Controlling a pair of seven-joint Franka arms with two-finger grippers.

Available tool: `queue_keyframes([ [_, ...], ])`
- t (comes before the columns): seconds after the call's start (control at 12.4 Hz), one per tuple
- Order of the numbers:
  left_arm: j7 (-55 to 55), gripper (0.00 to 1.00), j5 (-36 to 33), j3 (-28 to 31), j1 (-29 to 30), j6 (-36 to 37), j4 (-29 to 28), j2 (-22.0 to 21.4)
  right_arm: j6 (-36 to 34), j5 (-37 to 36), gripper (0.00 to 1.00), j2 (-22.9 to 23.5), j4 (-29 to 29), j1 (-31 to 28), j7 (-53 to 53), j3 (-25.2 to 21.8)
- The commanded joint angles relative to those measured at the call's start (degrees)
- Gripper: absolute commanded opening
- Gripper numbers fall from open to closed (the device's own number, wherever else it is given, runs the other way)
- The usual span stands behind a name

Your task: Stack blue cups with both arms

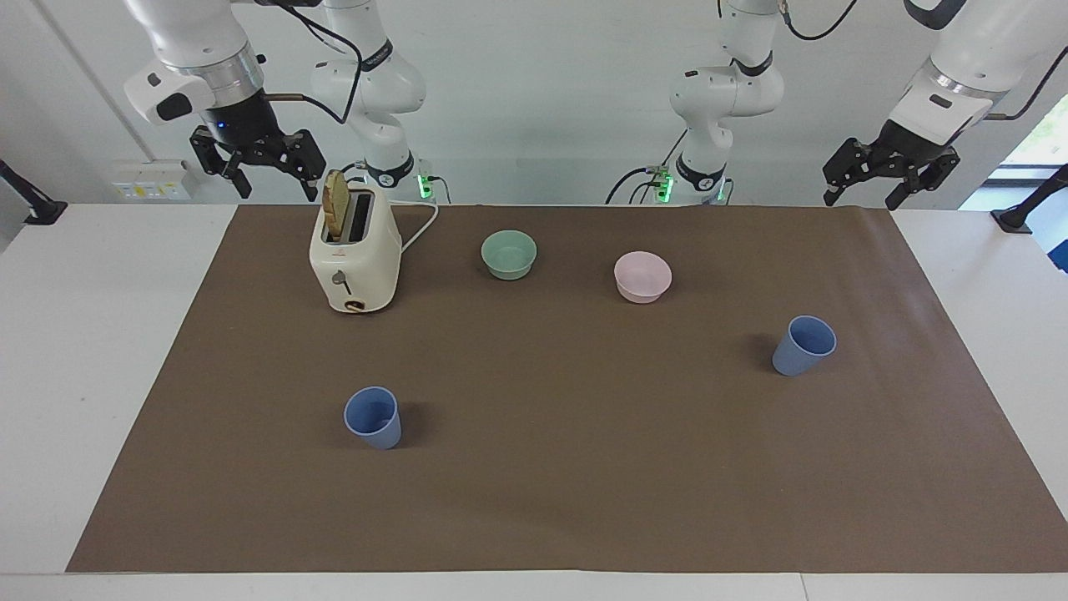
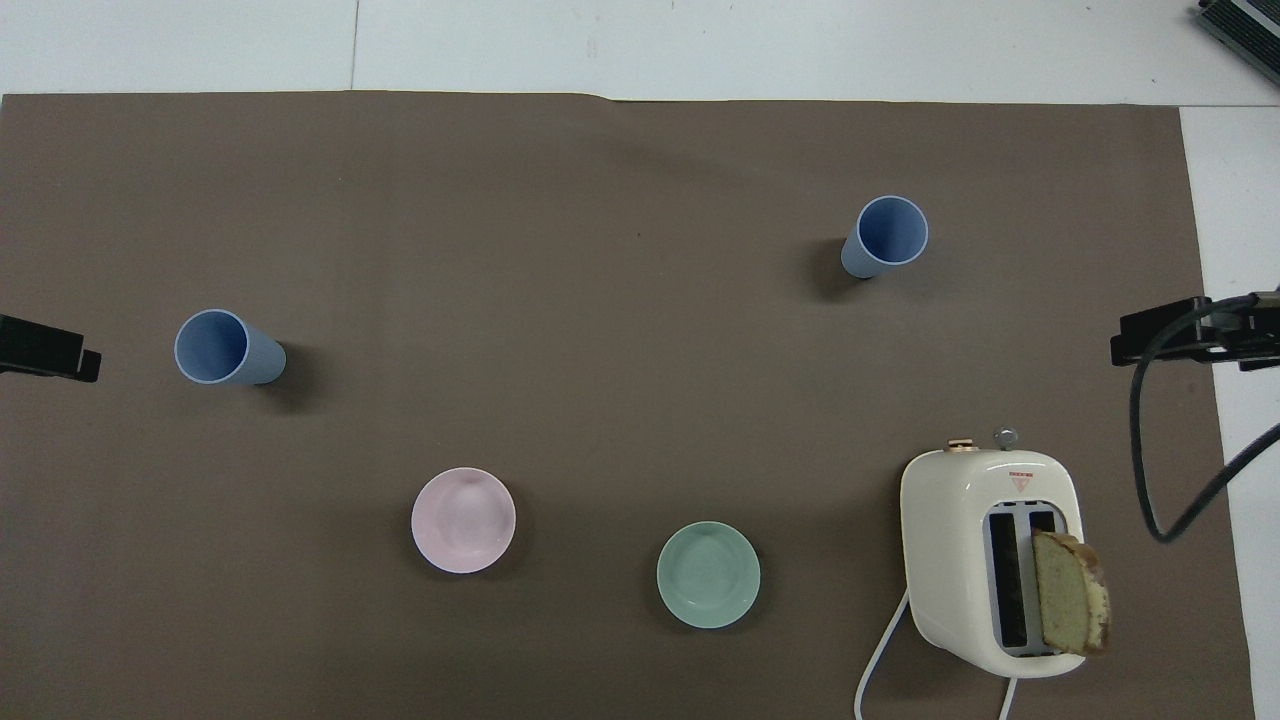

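Only the facing view shows us both grippers whole: the left gripper (image 1: 889, 179) and right gripper (image 1: 257, 164) hang released. Both blue cups (image 1: 373, 416) (image 1: 804, 345) stand empty, well apart on the mat (image 2: 600, 350); bread (image 2: 1070, 605) sits in the toaster (image 2: 945, 560).

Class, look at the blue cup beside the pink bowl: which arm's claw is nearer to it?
Left. The left claw hangs above the mat's corner near that blue cup; the right claw hangs by the toaster.

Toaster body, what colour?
Cream-white, seen best in the facing view: the toaster stands at the right arm's end, a bread slice in one slot.
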State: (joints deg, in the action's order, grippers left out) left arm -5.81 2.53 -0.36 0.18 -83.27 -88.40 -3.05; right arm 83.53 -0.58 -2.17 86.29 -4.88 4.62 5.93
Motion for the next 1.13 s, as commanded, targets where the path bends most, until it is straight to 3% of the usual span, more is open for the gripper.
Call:
queue_keyframes([
  [0.0, -0.61, 1.00, 0.02, 0.53, -0.70, -0.76, -2.04, -1.52, 1.38, -0.47, 1.00, -1.26, 1.78, -0.57, -0.67, 0.31],
  [1.05, -1.14, 1.00, 0.02, 0.71, 5.26, -19.20, -14.68, 0.68, 1.46, -0.47, 1.00, -1.26, 1.78, -0.57, -0.75, 0.31],
])
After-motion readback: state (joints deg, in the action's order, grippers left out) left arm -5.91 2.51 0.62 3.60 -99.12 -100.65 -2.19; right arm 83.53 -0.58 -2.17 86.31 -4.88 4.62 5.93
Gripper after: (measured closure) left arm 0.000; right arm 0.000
